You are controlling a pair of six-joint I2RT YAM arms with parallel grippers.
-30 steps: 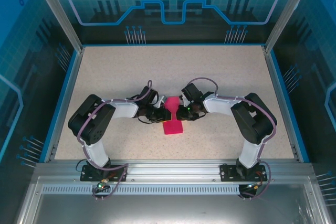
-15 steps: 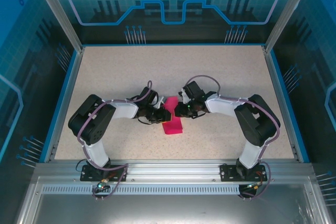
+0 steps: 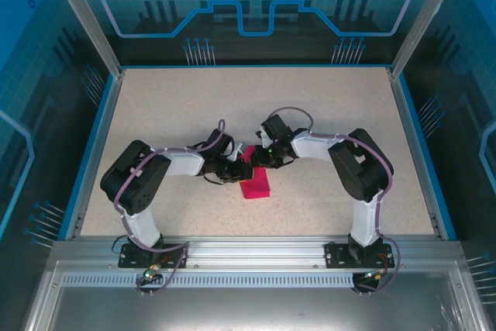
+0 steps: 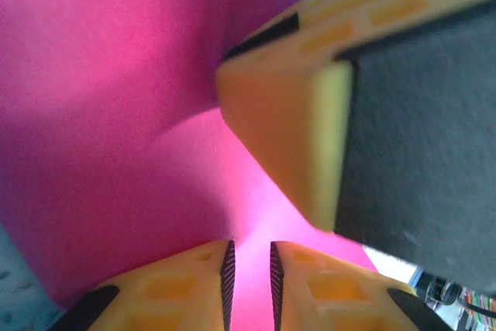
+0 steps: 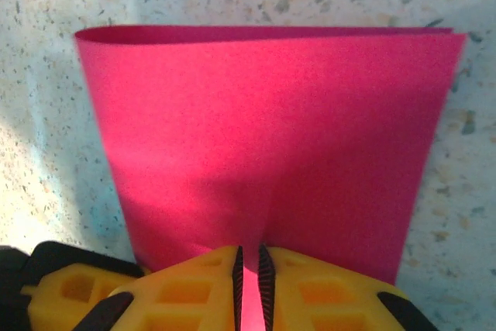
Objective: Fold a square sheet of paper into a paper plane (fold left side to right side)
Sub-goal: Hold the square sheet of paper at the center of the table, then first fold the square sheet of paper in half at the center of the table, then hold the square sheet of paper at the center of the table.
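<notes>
The square sheet of paper (image 3: 256,185), magenta-pink, lies doubled over into a narrow rectangle at the table's middle; it has no paper plane shape. In the right wrist view the paper (image 5: 263,137) bulges at the fold, with its two layers parted along the far edge. My right gripper (image 5: 249,250) is shut on the paper's far half. My left gripper (image 4: 249,244) is partly open over the bulging paper (image 4: 116,114), and a right finger (image 4: 287,137) looms close beside it. From above, the left gripper (image 3: 237,167) and right gripper (image 3: 260,162) meet around the paper's middle.
Bare speckled tabletop (image 3: 333,106) surrounds the paper on all sides. A blue rim (image 3: 91,145) and clear enclosure walls bound the table. Both arm bases stand on the metal rail (image 3: 248,253) at the near edge.
The right arm has folded in, its elbow swinging left and its wrist moving toward the far left. The paper's far end, pinched narrow before, still looks narrow. The left arm has hardly moved.
</notes>
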